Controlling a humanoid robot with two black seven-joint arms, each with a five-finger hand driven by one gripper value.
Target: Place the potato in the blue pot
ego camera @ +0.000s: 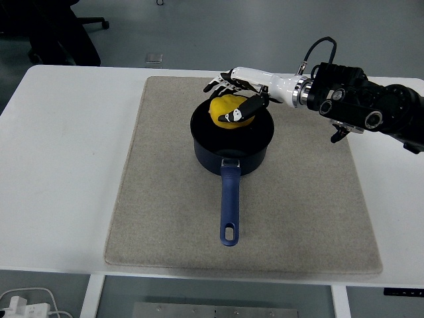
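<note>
the potato (228,109), bright yellow, sits at the far rim of the blue pot (232,140), over its dark inside, and i have my right hand (240,99) opening on it: fingers lifted off above its far side, thumb still across its near face. i cannot tell whether it is still just above the bottom or already rests on it, since the black interior swallows any gap. by my reading i am at the placing step, with the carry over the rim done and the release under way. what the next move calls for, i think, is opening the fingers further, wide enough that the thumb clears the potato before lifting straight up, without nudging the pot's long handle (228,205), which points toward me. the pot stands on a grey mat (159,199) on the white worktop (59,165). my left arm is out of view. i can read no brand, label or writing anywhere.
</note>
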